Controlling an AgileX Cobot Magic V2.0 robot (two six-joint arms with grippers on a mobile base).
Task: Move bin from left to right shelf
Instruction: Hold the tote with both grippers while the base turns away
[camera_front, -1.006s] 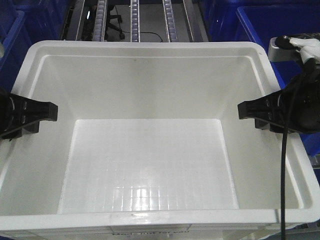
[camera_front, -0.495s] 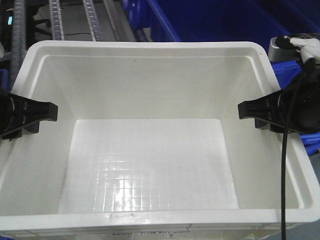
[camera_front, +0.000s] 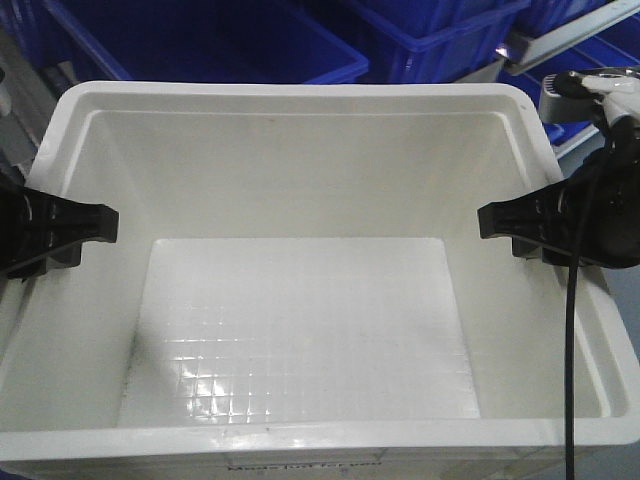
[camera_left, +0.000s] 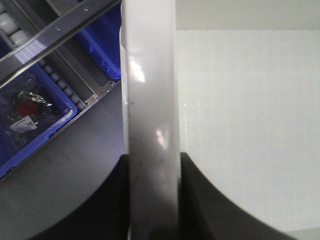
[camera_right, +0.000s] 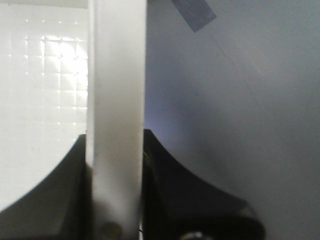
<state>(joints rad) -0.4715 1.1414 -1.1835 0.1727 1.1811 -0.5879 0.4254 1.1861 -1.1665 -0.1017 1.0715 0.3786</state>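
Squarely, left tool (camera_left: 152, 196), right tool (camera_right: 116, 186) clamp bin (camera_front: 300, 150) rims

Look past the far wall of the white bin (camera_front: 300, 130): the backdrop there slides leftward from one front picture to the next. A second ago you see roller tracks (camera_left: 57, 82) and bare floor behind the rim. Half a second ago those tracks sit at the upper left, with blue creeping in from the right. Now they are almost out of the front view, and blue bins (camera_front: 250, 40) fill the whole strip above the rim. A pale shelf rail (camera_front: 560, 35) comes in at the upper right corner. On the bin's gridded floor, the bright glare patch (camera_front: 215, 375) drifts from the lower middle toward the lower left.
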